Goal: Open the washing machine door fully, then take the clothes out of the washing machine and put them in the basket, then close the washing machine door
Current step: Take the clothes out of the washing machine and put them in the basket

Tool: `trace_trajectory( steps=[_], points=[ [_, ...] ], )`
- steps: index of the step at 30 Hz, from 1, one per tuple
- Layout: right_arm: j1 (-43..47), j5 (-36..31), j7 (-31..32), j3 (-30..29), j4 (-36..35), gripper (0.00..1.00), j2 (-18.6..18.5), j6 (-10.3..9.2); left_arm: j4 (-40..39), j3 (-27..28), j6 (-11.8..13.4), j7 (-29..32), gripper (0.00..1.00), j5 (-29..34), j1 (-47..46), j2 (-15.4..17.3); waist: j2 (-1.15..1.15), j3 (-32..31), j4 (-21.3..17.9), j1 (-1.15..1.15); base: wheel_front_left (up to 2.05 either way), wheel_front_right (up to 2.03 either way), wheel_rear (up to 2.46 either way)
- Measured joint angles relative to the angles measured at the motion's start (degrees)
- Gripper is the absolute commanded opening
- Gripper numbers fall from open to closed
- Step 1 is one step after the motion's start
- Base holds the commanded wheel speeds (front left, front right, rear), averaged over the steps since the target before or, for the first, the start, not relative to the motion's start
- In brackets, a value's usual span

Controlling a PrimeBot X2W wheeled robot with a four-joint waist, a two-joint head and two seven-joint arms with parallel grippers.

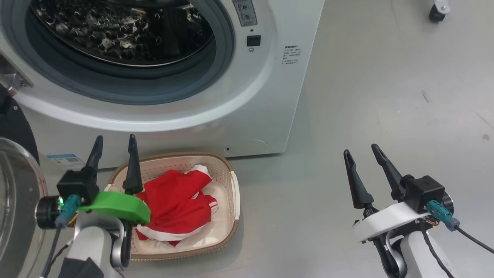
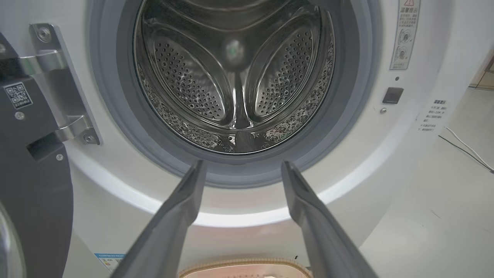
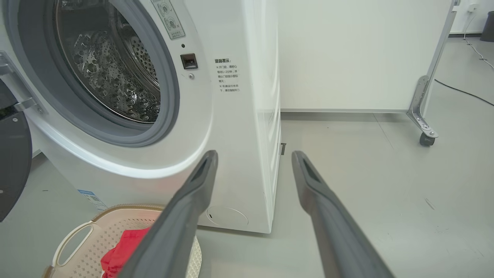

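The washing machine [image 1: 266,88] stands with its door [image 1: 17,200] swung open at the left; the steel drum [image 2: 235,77] holds no clothes. Red clothes with white trim [image 1: 177,204] lie in the cream basket [image 1: 231,173] on the floor in front of the machine. My left gripper [image 1: 114,140] is open and empty, hovering over the basket's left end and pointing at the drum opening [image 2: 241,166]. My right gripper [image 1: 361,150] is open and empty to the right of the basket, over bare floor. The right wrist view shows the basket [image 3: 77,239] and clothes [image 3: 123,251] at lower left.
Grey floor [image 1: 386,96] spreads to the right of the machine. A caster wheel [image 1: 436,13] of a white rolling panel [image 3: 347,54] stands at the far right. The door hinge [image 2: 65,77] sits on the machine's left side. A cable [image 3: 463,92] lies on the floor.
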Motion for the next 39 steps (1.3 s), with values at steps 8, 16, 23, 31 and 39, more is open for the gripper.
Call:
trace_trajectory(
  steps=[8, 16, 23, 31, 39],
  points=[
    [3.5, 0.0, 0.0, -0.4, 0.1, 1.00, 0.1, -0.11, -3.6, -2.2, 0.2, 0.0, 1.00, 1.0, 6.6, 0.0, 0.00, -4.4, 0.7, 0.00, 0.00, 0.00, 0.00],
    [5.6, -0.5, 0.0, -0.4, 0.1, 1.00, 0.3, -0.23, -6.5, -3.0, 0.4, 0.1, 1.00, 1.2, 11.8, 0.1, 0.00, -7.5, 1.0, 0.00, 0.00, 0.00, 0.00],
    [7.5, -0.5, 0.0, -0.2, 0.0, 1.00, 0.3, -0.56, -9.4, -3.7, 0.9, 1.3, 1.00, 1.2, 16.3, 0.1, 0.00, -9.7, 1.0, 0.00, 0.00, 0.00, 0.00],
    [9.3, -0.5, 0.0, -0.2, -0.8, 1.00, 0.4, -1.13, -12.8, -4.6, 1.2, 2.8, 1.00, 1.4, 20.4, 0.3, 0.00, -11.3, 0.7, 0.00, 0.00, 0.00, 0.00],
    [10.3, -0.5, 0.0, -0.3, -1.3, 1.00, 0.5, -1.55, -15.7, -4.9, 1.7, 3.9, 1.00, 1.8, 23.2, 0.4, 0.00, -12.1, 0.7, 0.00, 0.00, 0.00, 0.00]
  ],
)
